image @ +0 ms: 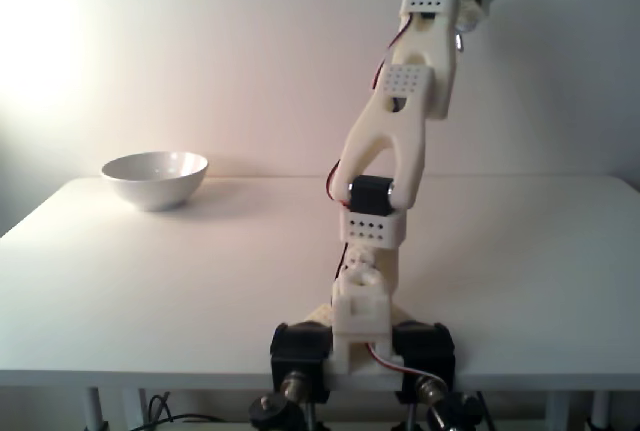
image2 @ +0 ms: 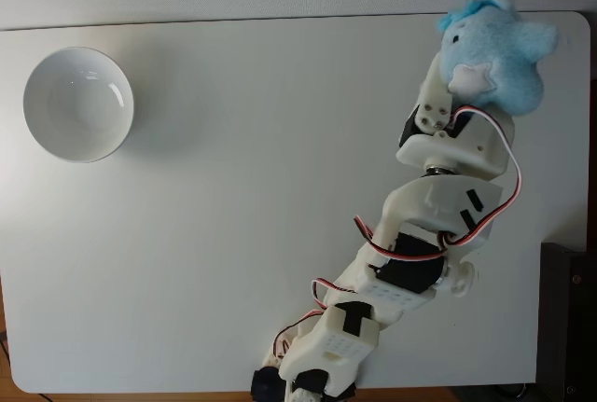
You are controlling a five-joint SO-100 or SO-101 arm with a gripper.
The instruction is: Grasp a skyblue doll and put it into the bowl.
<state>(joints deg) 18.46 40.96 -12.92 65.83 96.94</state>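
The white gripper (image2: 446, 94) is closing on the skyblue doll (image2: 494, 57), holding it at the far right end of the worktop (image2: 252, 197) as seen in a fixed view from above. The fluffy doll is covering the fingertips, so the exact set of the jaws cannot be told, but the doll is sitting pressed against the gripper's white finger, with a whitish patch facing the camera.

The white arm (image2: 438, 206) is reaching from its base at the near edge of the worktop, angling up and to the right in that view, with red and white wires looping along its joints.

In a fixed view from the front, the arm (image: 400, 121) is rising tall above the worktop (image: 200, 281) and leaning to the right, its upper end running to the top edge of the picture, where a pale blue bit is showing; black clamps are gripping the base to the near edge.

The bowl (image2: 78, 103) is standing upright at the far left of the worktop, well apart from the doll and the arm. In the front view the bowl (image: 155, 179) is sitting at the back left, near the wall.
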